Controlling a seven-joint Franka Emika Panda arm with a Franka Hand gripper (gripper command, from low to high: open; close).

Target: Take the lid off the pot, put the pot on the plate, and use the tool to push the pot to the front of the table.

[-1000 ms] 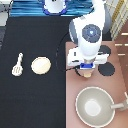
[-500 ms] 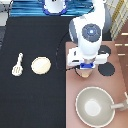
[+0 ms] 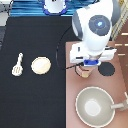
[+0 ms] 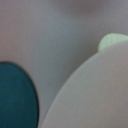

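Note:
My gripper [image 3: 89, 66] is high over the brownish-pink stove, right above the small pinkish-tan pot [image 3: 85, 74]. Only the pot's lower edge shows under the hand, and the lid is hidden beneath it. A pale curved surface [image 4: 90, 95] fills much of the wrist view; I cannot tell whether it is the lid or the pot. The tan plate [image 3: 41, 65] lies on the black table [image 3: 35, 100] toward the exterior view's left. The cream spatula [image 3: 18, 64] lies just left of the plate.
The big grey sink [image 3: 95, 106] with its tap is set in the counter below the pot in the exterior view. A black burner [image 3: 106, 71] lies right of the pot; the wrist view shows a dark burner [image 4: 15, 95]. A blue-and-white object [image 3: 54, 7] stands at the top edge.

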